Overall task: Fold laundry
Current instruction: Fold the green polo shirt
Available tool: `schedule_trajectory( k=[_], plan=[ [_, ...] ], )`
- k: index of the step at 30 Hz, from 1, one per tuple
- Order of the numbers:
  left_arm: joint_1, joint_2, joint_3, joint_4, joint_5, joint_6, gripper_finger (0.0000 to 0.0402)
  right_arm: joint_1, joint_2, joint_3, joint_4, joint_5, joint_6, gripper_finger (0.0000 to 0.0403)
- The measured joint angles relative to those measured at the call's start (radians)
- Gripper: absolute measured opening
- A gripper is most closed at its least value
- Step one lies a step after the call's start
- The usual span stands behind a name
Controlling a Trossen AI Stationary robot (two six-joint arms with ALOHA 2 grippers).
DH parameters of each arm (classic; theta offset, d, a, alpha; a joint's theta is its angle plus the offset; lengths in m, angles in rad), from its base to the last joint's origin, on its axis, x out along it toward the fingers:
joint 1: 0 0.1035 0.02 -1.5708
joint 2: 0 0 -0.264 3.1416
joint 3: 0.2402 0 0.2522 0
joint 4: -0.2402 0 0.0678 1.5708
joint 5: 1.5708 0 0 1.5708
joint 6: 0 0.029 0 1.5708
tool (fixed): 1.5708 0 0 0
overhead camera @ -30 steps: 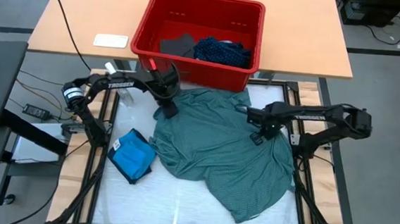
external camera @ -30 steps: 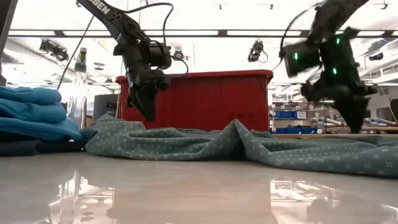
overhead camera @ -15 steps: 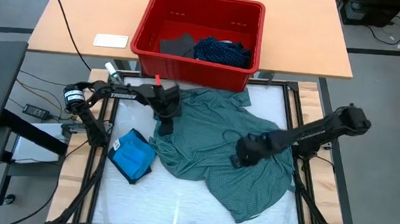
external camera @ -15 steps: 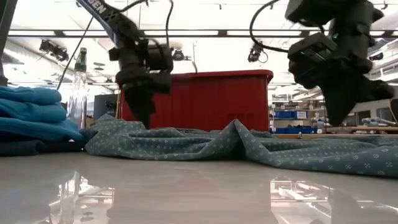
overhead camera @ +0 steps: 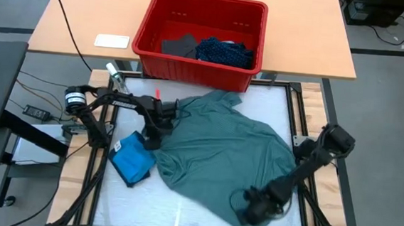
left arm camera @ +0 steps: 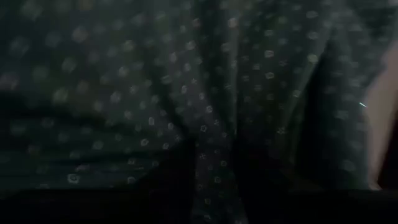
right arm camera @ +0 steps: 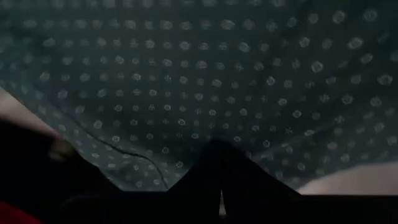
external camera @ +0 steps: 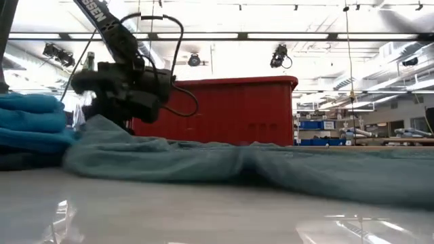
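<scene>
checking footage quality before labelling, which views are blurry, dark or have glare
Low view: bright ceiling strip lights glare overhead, the glossy table mirrors them, and the left gripper is motion-smeared. Left wrist view: very dark, the grey-green dotted cloth shirt fills it, soft. Right wrist view: dim, dots sharper. High view: evenly lit.

The shirt lies spread across the middle of the worktop. At its nine o'clock edge sits the left hand, with a folded small garment just beside it. The right hand sits at the shirt's five o'clock corner. At twelve o'clock stands the bin, holding two more garments.
</scene>
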Motion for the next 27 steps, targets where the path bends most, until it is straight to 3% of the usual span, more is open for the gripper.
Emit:
schedule_trajectory(
  k=[6,10,13,17,21,27],
  plan=[
    [-0.094,-0.002,0.084,-0.105,0.023,-0.015,0.0113,0.103,0.017,0.091,-0.001,-0.028,0.062,0.0008],
    [-0.091,-0.002,0.185,-0.131,0.014,-0.008,0.0113,0.137,-0.041,0.115,-0.059,0.062,0.090,0.0008],
    [-0.064,-0.004,0.258,-0.084,-0.037,-0.007,0.0114,0.127,-0.099,0.115,-0.195,0.166,0.090,0.0008],
    [-0.022,-0.004,0.317,0.054,-0.087,-0.012,0.0114,0.045,-0.147,0.115,-0.490,0.282,0.031,0.0008],
    [0.011,0.023,0.308,0.259,-0.091,-0.036,0.0114,-0.101,-0.152,0.101,-0.717,0.315,-0.083,0.0008],
    [0.040,0.156,0.306,0.289,-0.147,-0.018,0.0114,-0.333,-0.153,-0.062,-0.583,0.310,-0.294,0.0008]
  ],
)
